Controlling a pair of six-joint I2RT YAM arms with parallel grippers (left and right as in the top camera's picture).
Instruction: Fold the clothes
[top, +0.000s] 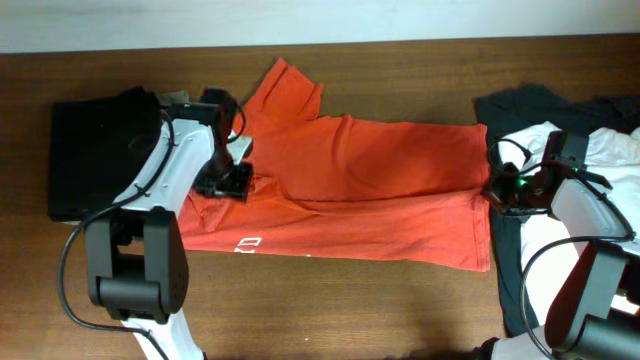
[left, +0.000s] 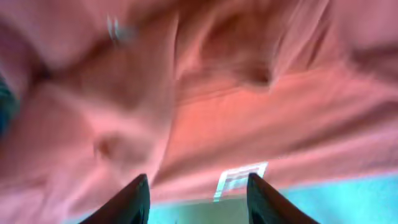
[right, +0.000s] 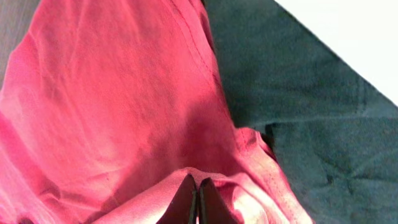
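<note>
i see left fingers (left: 134, 200) spread over the orange t-shirt (top: 380, 160) on the desk (top: 330, 310); right fingers (right: 188, 202) pressed together, pinching its edge beside the dark garment (right: 311, 93).

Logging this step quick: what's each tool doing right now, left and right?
Left tool: open, over the shirt, holding nothing.
Right tool: closed, pinching the shirt's edge.

The table (top: 330, 310) is viewed from above at a slant. The left wrist view, blurred, is held very near the orange-red T-shirt (left: 249, 112); the right wrist view is aimed closely at its edge beside a dark garment (right: 311, 93). The shirt is shared by all three.
</note>
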